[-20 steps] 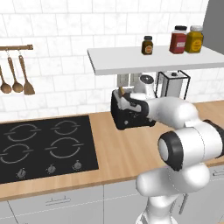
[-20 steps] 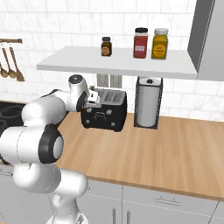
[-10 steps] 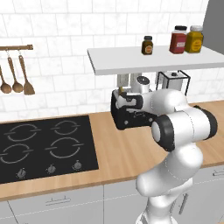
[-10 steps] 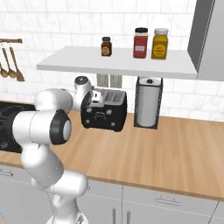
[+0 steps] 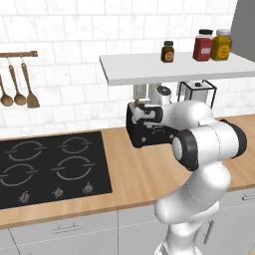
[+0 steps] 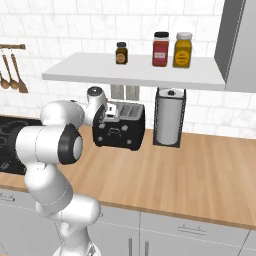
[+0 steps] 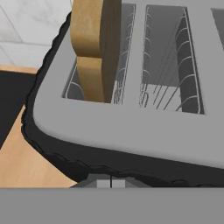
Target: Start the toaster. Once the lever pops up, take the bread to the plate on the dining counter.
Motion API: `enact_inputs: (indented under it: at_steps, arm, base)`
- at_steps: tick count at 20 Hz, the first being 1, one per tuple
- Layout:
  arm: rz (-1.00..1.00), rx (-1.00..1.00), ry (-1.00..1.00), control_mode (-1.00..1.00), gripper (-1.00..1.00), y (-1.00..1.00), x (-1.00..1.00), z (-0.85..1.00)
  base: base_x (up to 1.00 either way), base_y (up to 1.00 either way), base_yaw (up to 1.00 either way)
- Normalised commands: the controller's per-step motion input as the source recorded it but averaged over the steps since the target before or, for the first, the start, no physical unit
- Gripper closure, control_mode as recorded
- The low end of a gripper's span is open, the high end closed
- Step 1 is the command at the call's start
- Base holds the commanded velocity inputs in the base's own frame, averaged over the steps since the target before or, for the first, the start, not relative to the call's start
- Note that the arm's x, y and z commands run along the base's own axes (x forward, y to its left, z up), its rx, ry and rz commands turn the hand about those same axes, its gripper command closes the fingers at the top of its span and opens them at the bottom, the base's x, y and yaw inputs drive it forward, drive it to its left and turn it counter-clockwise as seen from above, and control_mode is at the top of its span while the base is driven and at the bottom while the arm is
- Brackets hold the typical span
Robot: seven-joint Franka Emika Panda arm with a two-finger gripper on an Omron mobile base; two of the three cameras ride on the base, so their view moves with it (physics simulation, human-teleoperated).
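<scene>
The black toaster (image 5: 149, 135) (image 6: 120, 132) stands on the wooden counter under the shelf. Seen from the hand view, its grey top (image 7: 131, 127) has open slots, and the tan bread (image 7: 94, 48) stands upright in the left one, sticking well above it. My gripper (image 7: 110, 183) is shut with nothing between its tips, low against the toaster's near side. The hand (image 5: 145, 112) (image 6: 106, 118) sits at the toaster's upper left end. The plate and the dining counter are out of view.
A wire paper towel stand (image 6: 169, 117) stands right of the toaster. A white shelf (image 6: 135, 70) with three jars hangs just above it. The black hob (image 5: 50, 167) lies to the left, with wooden utensils (image 5: 20, 89) hanging on the wall.
The arm's elbow has swung up and in toward the toaster while the hand stayed at the toaster's left end. The gripper has stayed shut.
</scene>
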Motion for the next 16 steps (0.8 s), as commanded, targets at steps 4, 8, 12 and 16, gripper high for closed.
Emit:
enact_inputs:
  at_steps: [4,8,12,16]
  arm:
    - [0.00,0.00,0.00,-1.00,1.00,0.00,0.02,-0.19]
    - [0.00,0.00,0.00,-1.00,1.00,0.00,0.00,-0.24]
    - [0.00,0.00,0.00,-1.00,1.00,0.00,-0.01,-0.19]
    - [0.00,0.00,0.00,-1.00,1.00,0.00,-0.01,-0.13]
  base:
    - [0.00,0.00,0.00]
    - [0.00,0.00,0.00]
    - [0.00,0.00,0.00]
    - [0.00,0.00,0.00]
